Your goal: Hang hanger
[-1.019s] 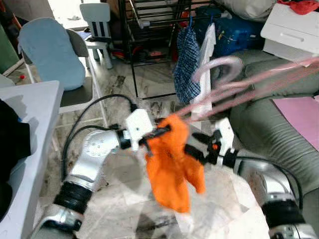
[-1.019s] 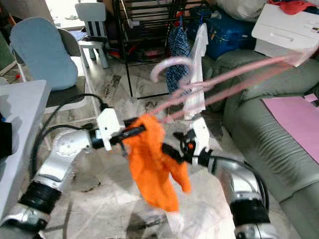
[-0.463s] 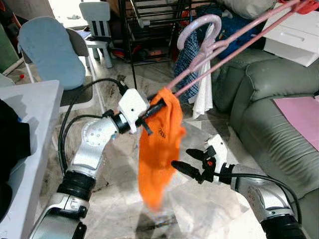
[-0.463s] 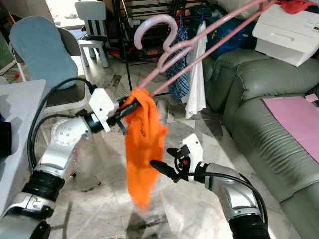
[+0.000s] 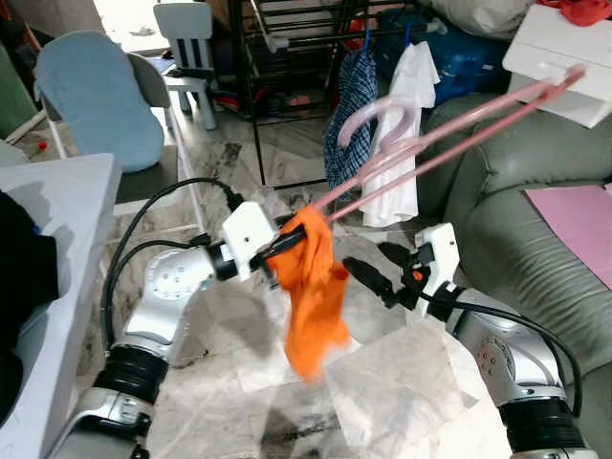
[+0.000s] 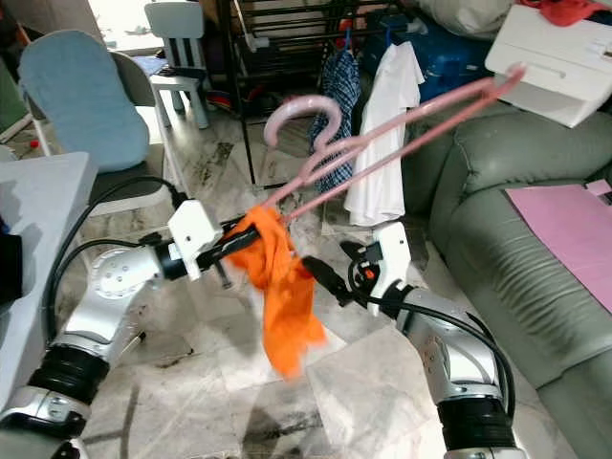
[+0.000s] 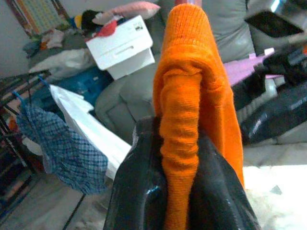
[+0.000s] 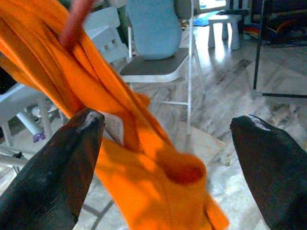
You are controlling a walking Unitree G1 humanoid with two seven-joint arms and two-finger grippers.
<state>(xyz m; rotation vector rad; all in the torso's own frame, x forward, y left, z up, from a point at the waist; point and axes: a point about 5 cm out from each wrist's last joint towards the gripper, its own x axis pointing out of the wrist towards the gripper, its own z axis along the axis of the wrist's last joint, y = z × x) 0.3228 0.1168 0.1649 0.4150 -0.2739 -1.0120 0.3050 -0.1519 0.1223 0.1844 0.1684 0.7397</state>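
The pink hanger point(image 5: 449, 129) is up in the air in the middle of the room. It runs from its low end, near the middle of the head views, up toward 2 o'clock, where its far end is in front of a white box point(image 5: 559, 57). Its hook point(image 5: 378, 120) curls up near the middle of the bar. An orange cloth point(image 5: 311, 292) is wrapped over the low end and hangs down from it.

The left gripper point(image 5: 287, 244) is at 9 o'clock of the cloth. Its fingers point(image 7: 139, 191) are closed tight on the orange cloth and the end of the hanger. The right gripper point(image 5: 368, 277) is at 3 o'clock of the cloth, just beside it. Its fingers point(image 8: 48, 163) are spread wide open, with the cloth just beyond their tips.

Behind the hanger, toward 12 o'clock, a black rack point(image 5: 287, 57) stands on the floor. A blue checked shirt point(image 5: 349, 124) and a white shirt point(image 5: 406, 134) hang on it. A blue bag point(image 5: 469, 53) sits behind them. What is in it cannot be seen.

The white box sits at 1 o'clock, with something red point(image 5: 583, 10) on top. A grey sofa point(image 5: 516, 191) is at 3 o'clock, with a pink sheet point(image 5: 574, 225) lying on it.

At 10 o'clock is a chair with a blue cushion point(image 5: 96, 96). A small white chair point(image 5: 186, 48) stands at 11 o'clock. A white worktop point(image 5: 57, 220) is at 9 o'clock, with something black point(image 5: 19, 277) on it. The floor point(image 5: 239, 363) is pale and marbled.
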